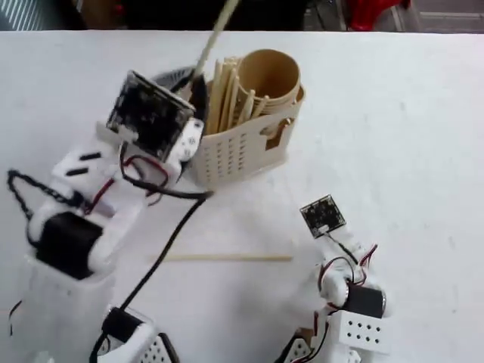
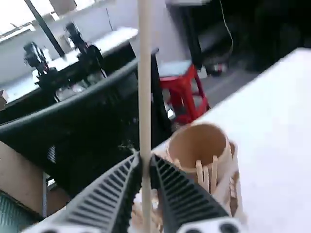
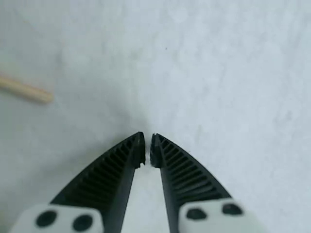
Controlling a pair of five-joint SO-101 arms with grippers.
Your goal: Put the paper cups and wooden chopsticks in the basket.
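As it stands over the basket (image 1: 242,155), chopstick (image 2: 144,73) between left fingers (image 2: 182,194)

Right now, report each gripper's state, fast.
Left gripper: shut on a wooden chopstick, at the basket.
Right gripper: shut, holding nothing, over the table.

A: Surface?
B: White tabletop (image 1: 423,113), plain and matte, faintly mottled in the right wrist view.
A: Past the far edge?
B: Red stool (image 2: 182,92) on the dark floor just beyond it (from above, a bit of red sits past the far right corner).
A: Anything beside it?
B: Black chair back (image 2: 73,126), curved rim, close to the stool. Behind that a pale desk (image 2: 112,41) carrying dark gear, too blurred to name.
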